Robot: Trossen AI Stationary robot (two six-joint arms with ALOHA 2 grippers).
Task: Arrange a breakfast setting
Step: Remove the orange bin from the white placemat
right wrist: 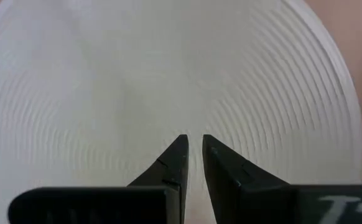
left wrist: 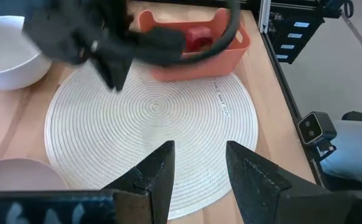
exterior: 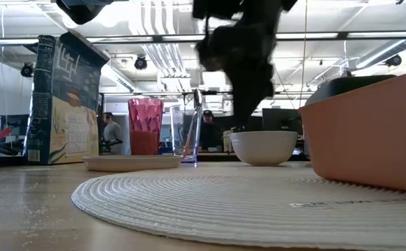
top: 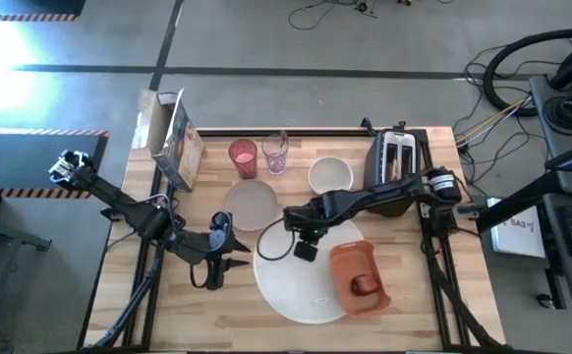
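The large white round table mat, ribbed in concentric rings, lies at the lower middle of the high view on the wooden bench (top: 414,305). An orange-red tray (top: 360,278) overlaps its right edge, and a dark-red fruit (top: 367,285) sits inside the tray.

The right hand (top: 304,244) hangs over the upper part of the large mat, near the frame's centre. In the right wrist view its fingertips (right wrist: 180,149) are nearly pressed together with only a narrow slit between them, holding nothing, with the mat's ribbed surface (right wrist: 168,74) right beneath.

The left hand (top: 229,264) sits just left of the large mat, in the lower left-centre of the high view. In the left wrist view its fingers (left wrist: 162,168) are spread and empty, pointing over the mat toward the tray.

The pale plate (top: 251,205) rests just above and left of the large mat. Along the upper edge of the bench stand the pink tumbler (top: 243,157), the clear glass (top: 275,152) just right of it, and the small white bowl (top: 330,175) further right. A black toaster (top: 395,157) stands at the upper right, and a cereal box (top: 176,143) at the upper left.

In the low view, people show in the room beyond the tumbler and glass.
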